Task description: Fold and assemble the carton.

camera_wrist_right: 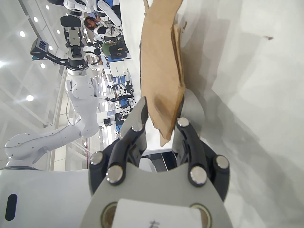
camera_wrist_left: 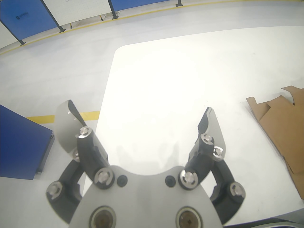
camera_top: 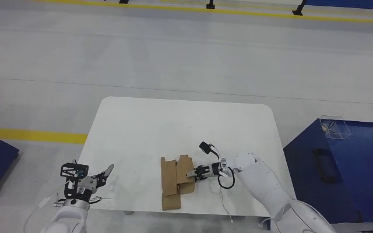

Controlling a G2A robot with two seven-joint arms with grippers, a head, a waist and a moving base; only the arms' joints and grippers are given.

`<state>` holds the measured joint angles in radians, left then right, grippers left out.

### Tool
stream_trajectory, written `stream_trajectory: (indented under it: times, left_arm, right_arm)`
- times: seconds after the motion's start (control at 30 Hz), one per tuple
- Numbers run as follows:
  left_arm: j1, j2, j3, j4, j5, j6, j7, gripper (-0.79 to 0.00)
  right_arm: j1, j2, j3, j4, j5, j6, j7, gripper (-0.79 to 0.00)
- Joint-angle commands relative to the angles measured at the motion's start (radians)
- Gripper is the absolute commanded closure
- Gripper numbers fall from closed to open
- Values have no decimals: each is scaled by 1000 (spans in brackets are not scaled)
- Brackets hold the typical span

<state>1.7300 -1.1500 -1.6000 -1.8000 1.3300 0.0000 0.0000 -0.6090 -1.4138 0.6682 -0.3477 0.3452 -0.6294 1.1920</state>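
The carton (camera_top: pixel 169 180) lies flattened by the middle of the near edge of the bench (camera_top: pixel 175 122). The right gripper (camera_wrist_right: pixel 162 106) has its fingers closed on the carton's side flap, apparently to raise that panel and start opening it. The left gripper (camera_wrist_left: pixel 139 106) hangs over the near left corner, fingers spread wide and empty, well apart from the cardboard, presumably ready to brace it.

Flat brown carton (camera_top: pixel 170 175), unassembled, near the table's (camera_top: pixel 145 128) front edge, one side raised.
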Motion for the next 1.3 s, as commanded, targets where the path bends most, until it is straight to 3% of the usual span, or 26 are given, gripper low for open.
stream_trajectory:
  times: [0.0,0.2,0.37,0.57,0.73,0.87,1.27]
  left_arm:
    - [0,0,0,0,0,0,0,-785]
    - [0,0,0,0,0,0,0,-785]
    - [0,0,0,0,0,0,0,-785]
    - [0,0,0,0,0,0,0,-785]
    - [0,0,0,0,0,0,0,-785]
    - [0,0,0,0,0,0,0,-785]
    - [0,0,0,0,0,0,0,-785]
  right_arm:
    - [-6,-2,0,-5,4,-25,-26,0]
    - [-13,38,25,-136,91,-40,-41,0]
    - [-13,140,105,-403,178,-29,-30,0]
    - [-147,314,385,-910,280,79,78,0]
    - [-296,401,625,-1223,310,129,128,0]
    - [-340,431,707,-1336,361,194,193,0]
    - [-343,433,711,-1341,365,198,198,0]
